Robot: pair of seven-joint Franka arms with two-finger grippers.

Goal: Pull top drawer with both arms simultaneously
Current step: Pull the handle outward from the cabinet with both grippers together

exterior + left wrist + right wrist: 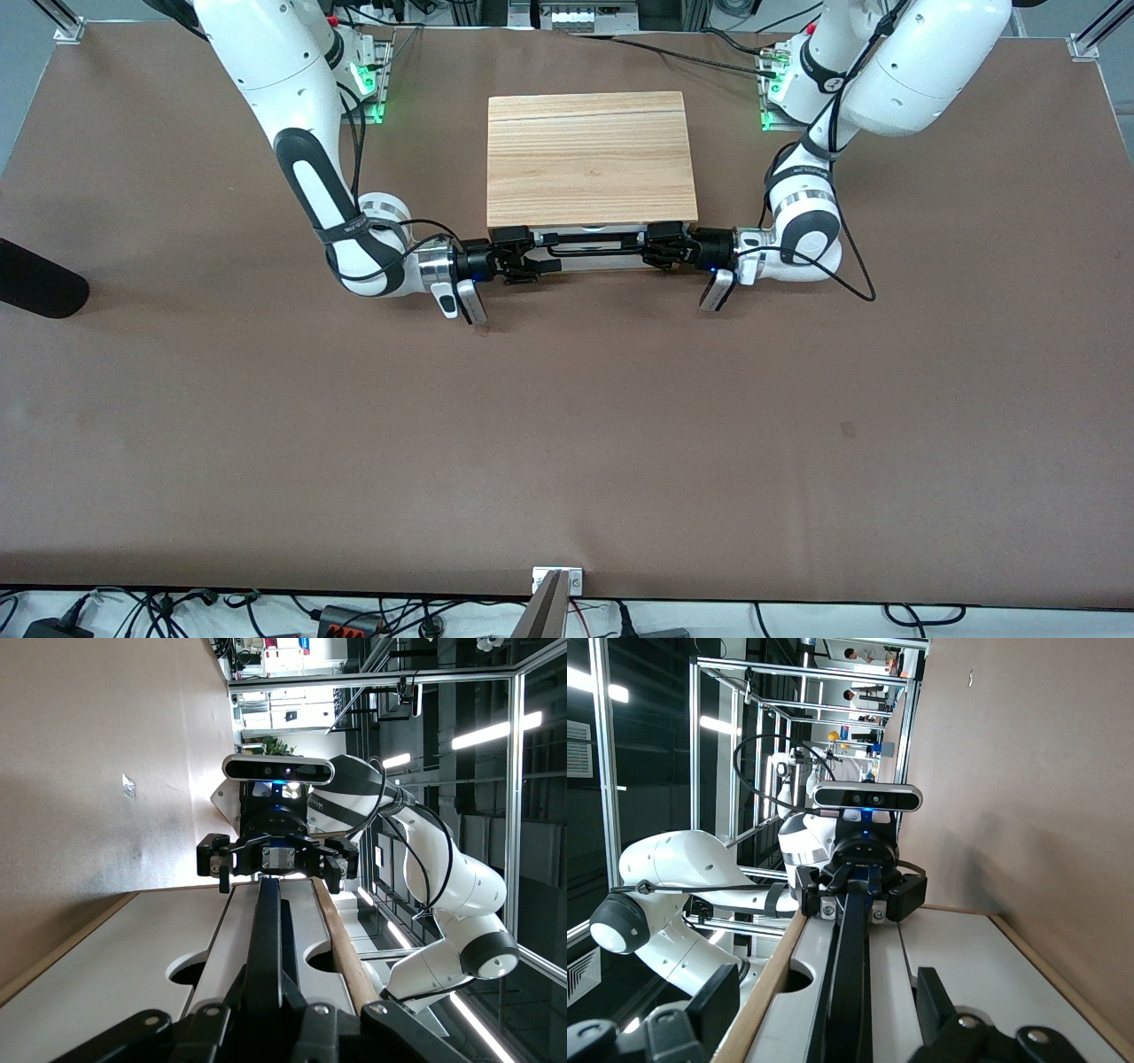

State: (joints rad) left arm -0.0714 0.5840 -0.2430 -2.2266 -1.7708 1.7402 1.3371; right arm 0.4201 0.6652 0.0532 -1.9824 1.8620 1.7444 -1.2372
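The top drawer (586, 263) has a white front and a long black bar handle (595, 250); it sits just under the light wooden cabinet top (589, 159), and no tray shows. My left gripper (660, 249) is shut on the handle's end toward the left arm; its wrist view shows the jaws clamped on the bar (276, 988). My right gripper (519, 260) is at the other end, open, its fingers (716, 997) wide apart with the handle (852, 966) between them. Each wrist view shows the other gripper at the far end of the bar.
A second white drawer front (966, 966) lies below the top one. A dark rounded object (40, 285) juts in at the right arm's end of the brown table (567, 425). A camera mount (555, 592) stands at the table edge nearest the front camera.
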